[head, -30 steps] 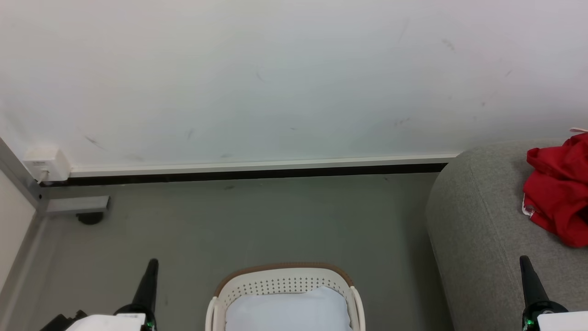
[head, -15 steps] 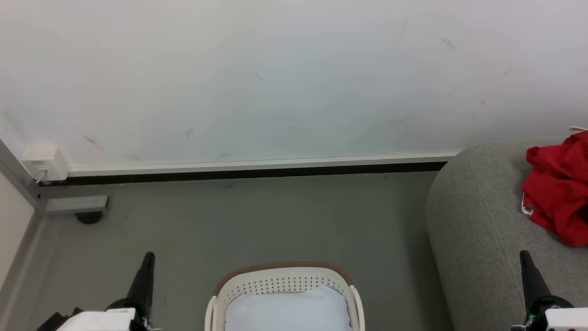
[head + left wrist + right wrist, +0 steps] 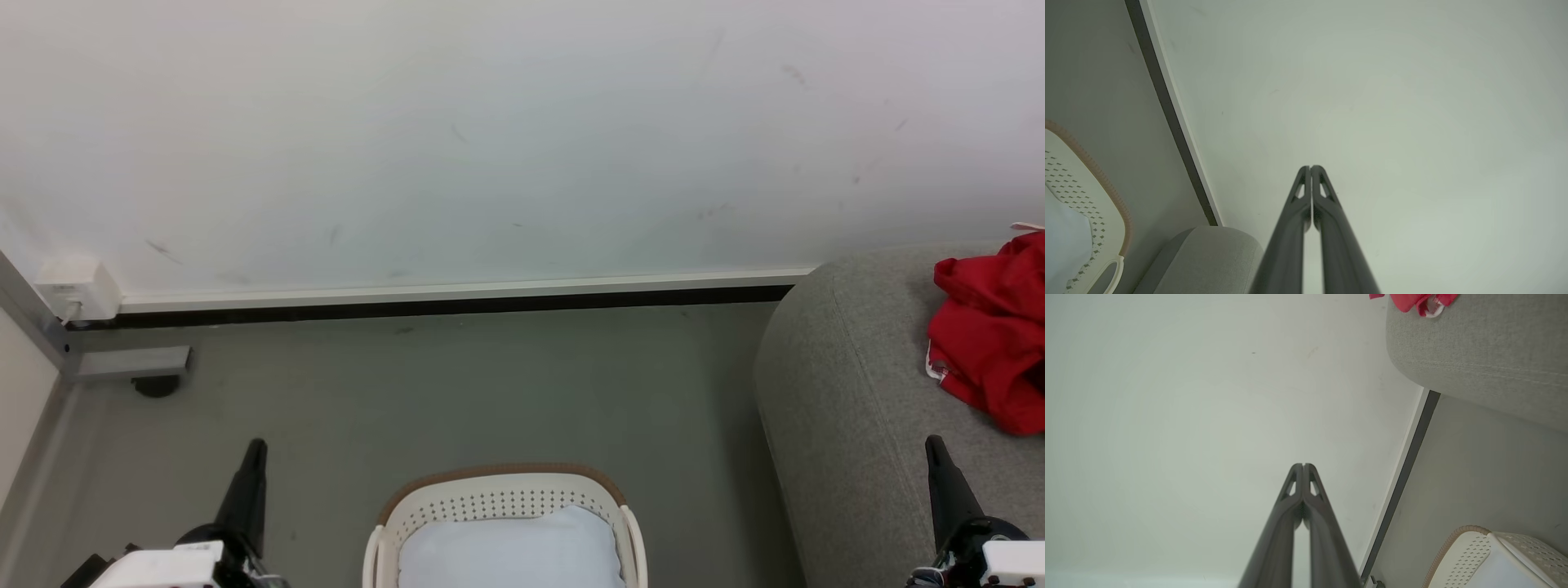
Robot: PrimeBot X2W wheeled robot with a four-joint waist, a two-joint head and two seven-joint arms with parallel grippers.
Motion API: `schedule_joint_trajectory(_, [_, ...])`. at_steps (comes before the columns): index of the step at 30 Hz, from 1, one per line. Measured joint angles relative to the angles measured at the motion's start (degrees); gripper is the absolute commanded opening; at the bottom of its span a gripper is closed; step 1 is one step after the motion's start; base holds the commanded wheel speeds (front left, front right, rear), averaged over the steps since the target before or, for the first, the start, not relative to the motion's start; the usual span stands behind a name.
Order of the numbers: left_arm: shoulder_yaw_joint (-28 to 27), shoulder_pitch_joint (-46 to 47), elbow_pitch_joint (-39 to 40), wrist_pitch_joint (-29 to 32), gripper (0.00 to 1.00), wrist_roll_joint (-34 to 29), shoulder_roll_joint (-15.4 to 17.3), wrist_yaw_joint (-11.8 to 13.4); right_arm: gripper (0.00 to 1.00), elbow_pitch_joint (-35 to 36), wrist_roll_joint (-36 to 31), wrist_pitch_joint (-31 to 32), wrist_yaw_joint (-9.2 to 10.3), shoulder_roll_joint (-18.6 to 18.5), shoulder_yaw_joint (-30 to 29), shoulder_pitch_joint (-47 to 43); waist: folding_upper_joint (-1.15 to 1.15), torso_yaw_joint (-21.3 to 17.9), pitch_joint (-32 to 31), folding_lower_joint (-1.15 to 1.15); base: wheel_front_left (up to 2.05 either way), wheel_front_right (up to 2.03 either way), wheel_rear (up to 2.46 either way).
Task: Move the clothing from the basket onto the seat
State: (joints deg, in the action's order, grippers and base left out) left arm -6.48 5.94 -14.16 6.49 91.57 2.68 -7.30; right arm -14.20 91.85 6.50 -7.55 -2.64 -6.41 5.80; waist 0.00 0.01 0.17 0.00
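Socket box, small, white and plastic (image 3: 72, 287), sits at the far left, low on the scuffed white wall (image 3: 490, 147). Just below it a short grey metal bar (image 3: 135, 361) with a dark round foot rests on the grey-green floor (image 3: 490, 384). A white skirting strip (image 3: 457, 291) with a black line beneath it runs rightward along the foot of the wall.

At the near left, the left claw (image 3: 255, 447) points up toward the wall. It is clenched on nothing: in the left wrist view its two long dark fingers (image 3: 1290, 245) meet at the tips. It is left of the basket and apart from it.

In the near middle stands the small oval cream-white plastic basket (image 3: 500, 505), with perforated walls and a brown rim. A plain pale white cloth (image 3: 510, 551) lies inside it.

To the right is the large grey fabric-upholstered seat (image 3: 849, 384), a sofa with a rounded edge and a stitched seam, standing apart from the basket. The crumpled red clothing (image 3: 992, 343), with a bit of white trim at its left edge, lies on the seat at the far right, cut off by the frame's edge.

At the near right, the right claw (image 3: 936, 447) points up in front of the seat's near part. It too is clenched and empty, its fingers (image 3: 1280, 539) pressed together at the tips in the right wrist view. It is apart from the clothing.
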Motion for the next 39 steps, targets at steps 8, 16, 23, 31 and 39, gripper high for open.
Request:
schedule_joint_trajectory(8, [-0.1,0.0,0.0,0.0,0.0,0.4,0.0,0.0,0.0,0.1,0.5,0.1,0.0,0.0,0.0,0.1,0.0,0.0,0.0,0.0,0.0,0.0,0.0])
schedule_joint_trajectory(16, [-0.1,0.1,0.0,0.0,0.0,0.4,0.0,0.0,0.0,0.1,0.5,0.1,0.0,0.0,0.0,0.1,0.0,0.0,0.0,0.0,0.0,0.0,0.0])
schedule_joint_trajectory(23, [-0.1,0.1,0.0,0.0,0.0,0.4,0.0,0.0,0.0,0.1,0.5,0.1,0.0,0.0,0.0,0.1,0.0,0.0,0.0,0.0,0.0,0.0,0.0])
schedule_joint_trajectory(31, [-0.1,0.1,0.0,0.0,0.0,0.4,0.0,0.0,0.0,0.1,0.5,0.1,0.0,0.0,0.0,0.1,0.0,0.0,0.0,0.0,0.0,0.0,0.0])
schedule_joint_trajectory(39, [-0.1,0.1,0.0,0.0,0.0,0.4,0.0,0.0,0.0,0.1,0.5,0.1,0.0,0.0,0.0,0.1,0.0,0.0,0.0,0.0,0.0,0.0,0.0])
